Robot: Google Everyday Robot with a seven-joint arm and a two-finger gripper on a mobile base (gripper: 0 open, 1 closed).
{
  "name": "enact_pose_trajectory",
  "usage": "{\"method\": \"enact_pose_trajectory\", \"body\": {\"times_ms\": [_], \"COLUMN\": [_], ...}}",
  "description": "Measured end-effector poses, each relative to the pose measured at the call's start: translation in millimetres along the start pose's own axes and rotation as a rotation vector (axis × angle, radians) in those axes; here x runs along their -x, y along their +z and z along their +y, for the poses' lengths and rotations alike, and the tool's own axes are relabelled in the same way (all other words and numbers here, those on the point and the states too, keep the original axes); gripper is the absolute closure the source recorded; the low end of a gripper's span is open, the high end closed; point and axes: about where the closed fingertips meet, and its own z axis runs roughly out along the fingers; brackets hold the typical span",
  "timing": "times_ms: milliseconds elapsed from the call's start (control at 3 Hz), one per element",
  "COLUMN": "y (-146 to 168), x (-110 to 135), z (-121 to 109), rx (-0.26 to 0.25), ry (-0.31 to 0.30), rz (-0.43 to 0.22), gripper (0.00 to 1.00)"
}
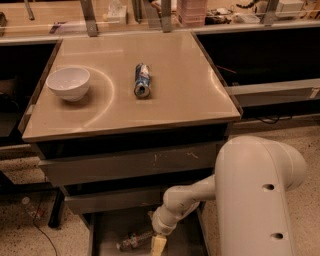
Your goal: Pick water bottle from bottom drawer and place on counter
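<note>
The water bottle (134, 241) lies on its side on the grey floor of the open bottom drawer (107, 232), at the bottom of the camera view. My gripper (158, 245) reaches down into the drawer at the bottle's right end, with a pale finger showing at the frame's lower edge. The arm's white wrist (172, 215) hides part of the drawer. The beige counter (175, 90) tops the grey cabinet above.
A white bowl (68, 83) sits on the counter's left side. A blue-and-white drink can (142, 79) lies on its side near the counter's middle. Two shallower grey drawers (130, 165) sit above the open one. A cluttered shelf (160, 12) runs behind.
</note>
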Motion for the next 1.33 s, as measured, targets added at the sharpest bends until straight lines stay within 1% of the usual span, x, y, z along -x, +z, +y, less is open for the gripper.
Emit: {"method": "enact_pose_trajectory", "body": {"times_ms": [333, 667, 1333], "y": [15.9, 42.7, 77.4], "x": [-1.8, -10.0, -22.5], "z": [4.2, 3.0, -11.2], "rx": [0.019, 0.034, 0.049], "ry": [0.016, 0.042, 0.061], "rz": [-0.033, -0.064, -0.091], "gripper": [0.00, 0.00, 0.00]}}
